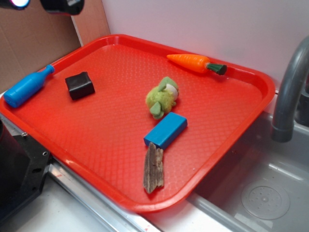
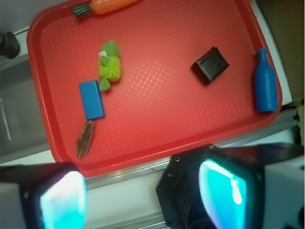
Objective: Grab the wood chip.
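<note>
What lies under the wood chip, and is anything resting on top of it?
The wood chip lies flat on the red tray, nothing on top. The blue block abuts its far end. Whatever its underside covers cannot be seen.

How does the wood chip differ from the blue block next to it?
The wood chip is rough, brown-grey and jagged-ended; the blue block is smooth with clean rectangular edges. The chip is thin and flat, the block thicker. The chip lies nearer the tray rim. Both are elongated, similar in length, and lie flat, ends nearly touching.
</note>
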Available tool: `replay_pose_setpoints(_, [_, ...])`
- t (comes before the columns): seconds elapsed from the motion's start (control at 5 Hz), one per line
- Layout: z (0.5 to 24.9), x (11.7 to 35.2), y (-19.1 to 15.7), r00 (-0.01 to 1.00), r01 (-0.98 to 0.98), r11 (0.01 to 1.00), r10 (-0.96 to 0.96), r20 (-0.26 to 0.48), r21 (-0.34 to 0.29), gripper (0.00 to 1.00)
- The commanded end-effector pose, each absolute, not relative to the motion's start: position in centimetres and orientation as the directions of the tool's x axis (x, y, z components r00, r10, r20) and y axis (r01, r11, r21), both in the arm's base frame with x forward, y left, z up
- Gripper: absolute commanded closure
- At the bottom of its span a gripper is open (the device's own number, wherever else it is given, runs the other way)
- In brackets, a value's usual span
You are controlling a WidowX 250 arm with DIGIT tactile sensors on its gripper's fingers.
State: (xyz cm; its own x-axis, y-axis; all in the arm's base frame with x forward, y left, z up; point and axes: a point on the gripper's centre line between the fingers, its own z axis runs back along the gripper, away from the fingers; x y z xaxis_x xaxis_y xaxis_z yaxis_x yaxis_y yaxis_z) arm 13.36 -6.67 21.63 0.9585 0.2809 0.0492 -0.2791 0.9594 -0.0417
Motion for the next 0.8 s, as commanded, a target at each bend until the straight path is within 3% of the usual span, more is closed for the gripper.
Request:
replay_pose_setpoints(0.0, [12.8, 15.2, -10.4, 0.892, -0.316, 0.937, 0.346, 0.292, -0.146, 0.00])
replay_pose_setpoints(0.6, [7.3, 17.2, -16.5, 0.943, -0.302, 0.936, 0.321, 0.089, -0.178, 0.00])
